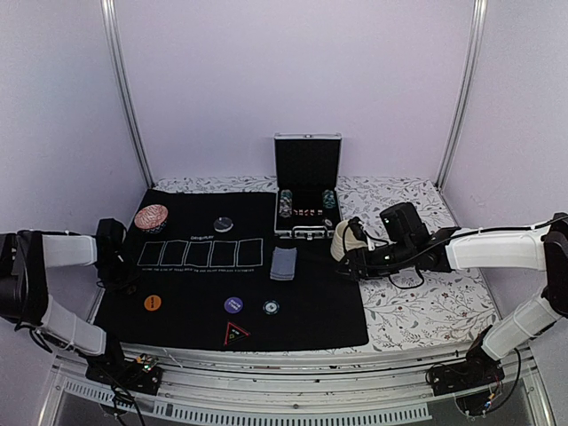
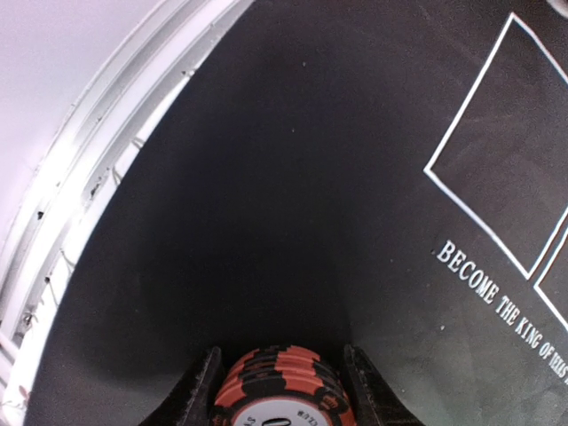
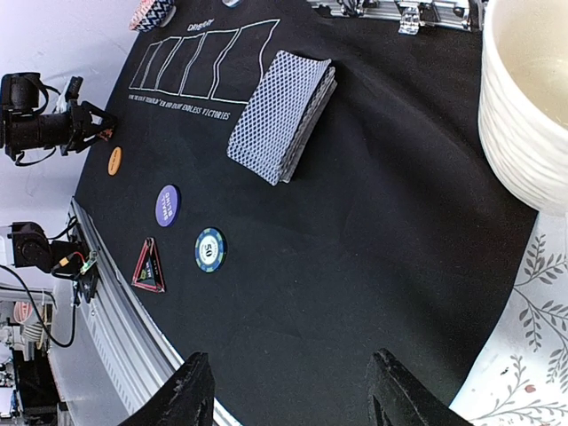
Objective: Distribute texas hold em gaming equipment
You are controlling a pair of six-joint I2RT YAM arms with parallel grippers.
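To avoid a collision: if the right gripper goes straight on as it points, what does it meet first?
Probably the deck of cards, ahead of the right gripper; if it tilts down, the black mat first.

- deck of cards [image 1: 283, 264]: one, blue-grey backs; cards in it can't be counted
- round buttons: three, namely orange button [image 1: 153, 303], purple button [image 1: 233, 305], black button [image 1: 224, 224]
- loose chip [image 1: 272, 308]: one, green-and-white edge
- chip stacks: one, namely orange-and-black stack [image 2: 280, 390] in the left wrist view; chips per stack unclear
- triangular marker [image 1: 235, 335]: one
- case [image 1: 307, 169]: one, lid up; chips inside too small to count
- mug [image 3: 532, 115]: one, cream
- mat: one, with five white card outlines [image 1: 201, 253]
- arms: two, left arm [image 1: 67, 251] and right arm [image 1: 493, 251]
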